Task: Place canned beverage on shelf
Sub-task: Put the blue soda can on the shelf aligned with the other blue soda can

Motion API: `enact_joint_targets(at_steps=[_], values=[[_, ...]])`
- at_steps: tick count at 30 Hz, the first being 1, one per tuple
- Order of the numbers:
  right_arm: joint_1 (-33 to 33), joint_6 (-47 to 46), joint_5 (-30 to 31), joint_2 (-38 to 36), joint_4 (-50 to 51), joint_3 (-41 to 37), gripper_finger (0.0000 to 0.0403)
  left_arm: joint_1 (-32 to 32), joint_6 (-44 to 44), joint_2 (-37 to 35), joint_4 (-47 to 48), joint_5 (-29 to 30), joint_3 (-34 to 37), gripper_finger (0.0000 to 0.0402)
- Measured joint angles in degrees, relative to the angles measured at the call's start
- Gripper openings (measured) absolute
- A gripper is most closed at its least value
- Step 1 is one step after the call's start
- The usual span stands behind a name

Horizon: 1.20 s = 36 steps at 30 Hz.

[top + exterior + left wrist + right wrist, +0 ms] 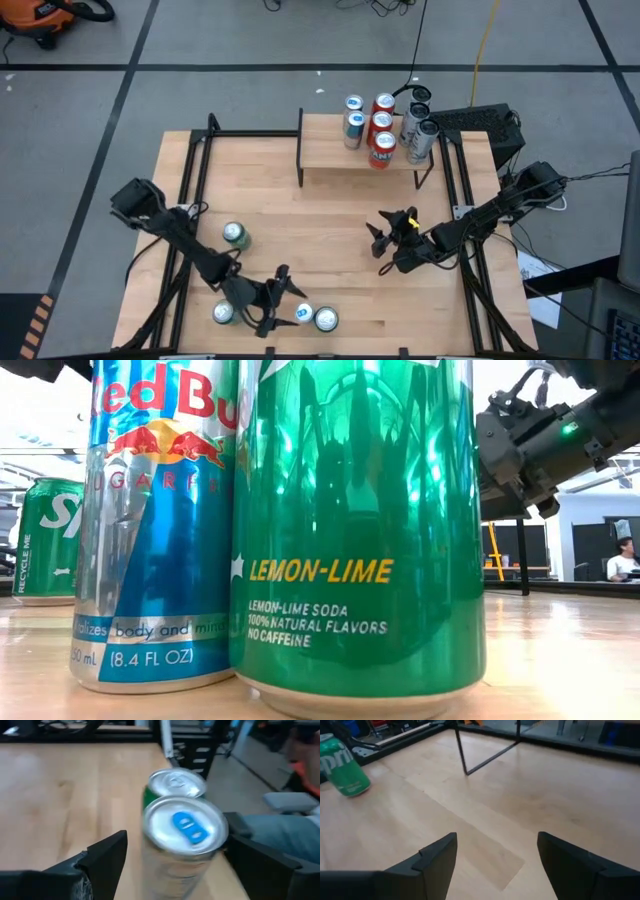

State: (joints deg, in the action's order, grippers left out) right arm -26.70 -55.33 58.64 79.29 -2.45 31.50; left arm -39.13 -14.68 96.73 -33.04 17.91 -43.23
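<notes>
The shelf (360, 158) stands at the table's far side with several cans on it. Near the front edge stand a silver-blue can with a blue tab (185, 827) (303, 314) (150, 530) and a green lemon-lime can (175, 782) (326, 320) (360, 530) beside it. My left gripper (288, 300) (175, 832) is open, one finger on each side of the blue-tab can's top. My right gripper (385, 232) (497, 845) hangs open over bare table right of the middle. Two other cans (235, 235) (222, 313) stand at the left. My left gripper comes at the blue-tab can nearly level from the table's left. There is a gap between one finger (107, 855) and the can's wall. The other finger (250, 855) stands close by the can's rim (224, 827); whether it touches cannot be told.
A green can (345, 767) shows far off in the right wrist view, with the shelf's black leg (470, 762) beyond bare wood. Black rails (195, 170) (455, 170) run along both table sides. A person sits in the room beyond (625, 560).
</notes>
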Motion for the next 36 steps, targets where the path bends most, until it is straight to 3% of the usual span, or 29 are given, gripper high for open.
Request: enact_joint_targets(at_steps=[7,13,26,36], values=[[-0.7,-2.8,-4.6,0.0,-0.5,0.0,0.0265,-0.1,-5.9,0.5,-0.1,2.4,-0.1,0.0337],[-2.9,-2.3,-3.1,0.0,-4.5,0.0,0.0265,-0.8,-6.0,1.3,-1.9,2.4,-0.2,0.0315],[-6.0,-2.3,-1.6,0.0,-6.4,0.0,0.0265,-0.6,-2.9,6.4,-8.6,2.5,-0.5,0.0310],[-6.1,-2.3,-0.4,0.0,-6.4,0.0,0.0265,-0.6,-2.8,6.4,-8.3,4.9,-0.5,0.0234]])
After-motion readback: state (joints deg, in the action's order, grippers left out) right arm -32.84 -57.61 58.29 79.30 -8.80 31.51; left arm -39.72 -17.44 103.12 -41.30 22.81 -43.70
